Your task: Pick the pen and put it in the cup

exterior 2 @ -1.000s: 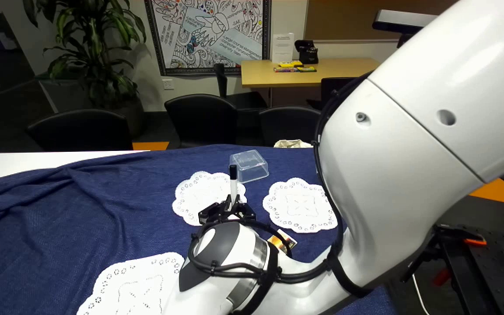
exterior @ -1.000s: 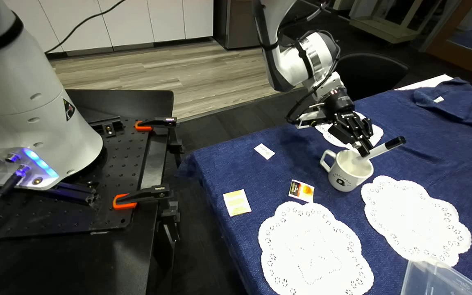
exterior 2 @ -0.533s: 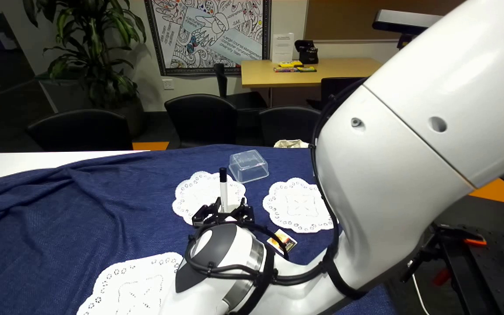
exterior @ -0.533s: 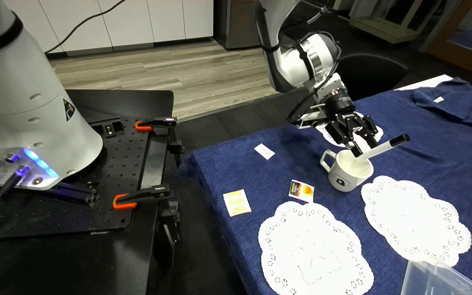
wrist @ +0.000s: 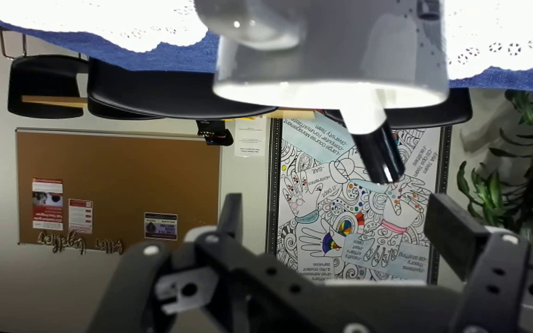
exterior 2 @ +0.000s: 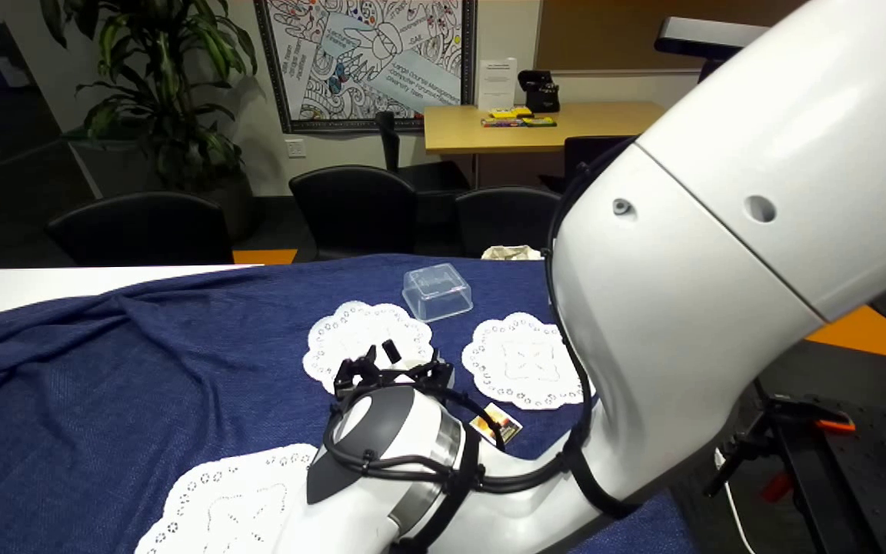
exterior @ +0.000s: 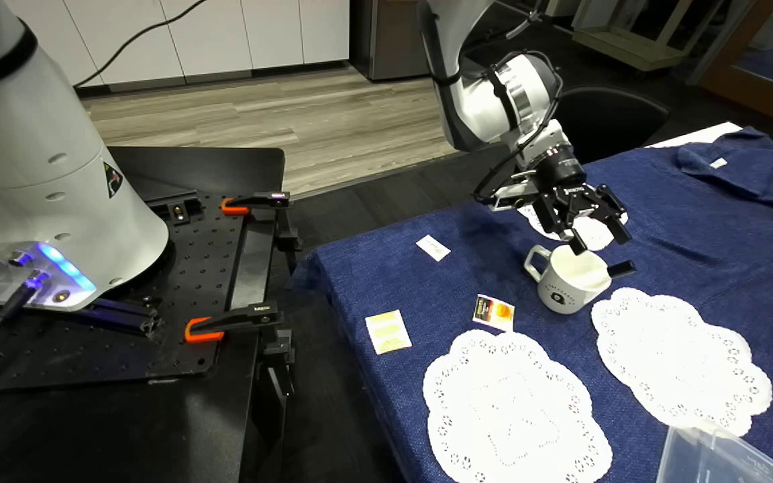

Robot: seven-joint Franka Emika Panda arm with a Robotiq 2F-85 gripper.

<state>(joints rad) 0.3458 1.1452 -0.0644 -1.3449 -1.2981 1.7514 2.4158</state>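
The white cup (exterior: 571, 282) stands upright on the blue cloth, with its handle to the left in an exterior view. The pen (exterior: 621, 269) leans inside it, its black end poking out over the rim. In the wrist view the pen (wrist: 377, 155) shows its black end and a short white stretch leaving the mouth of the cup (wrist: 331, 60); the remainder is hidden inside. My gripper (exterior: 599, 241) is just above the cup, jaws spread wide with nothing between them and apart from the pen. In an exterior view the gripper (exterior 2: 393, 373) mostly hides the cup.
White lace doilies (exterior: 682, 359) lie around the cup, one of them (exterior: 514, 416) nearer that camera. A clear plastic box (exterior 2: 437, 292) sits beyond them. Small packets, including a yellow one (exterior: 388, 331) and a picture one (exterior: 494, 312), lie on the cloth.
The gripper has gone from shut on the pen to open and shifted slightly. The pen has slipped from between the fingers and dropped lower, leaning in the cup.
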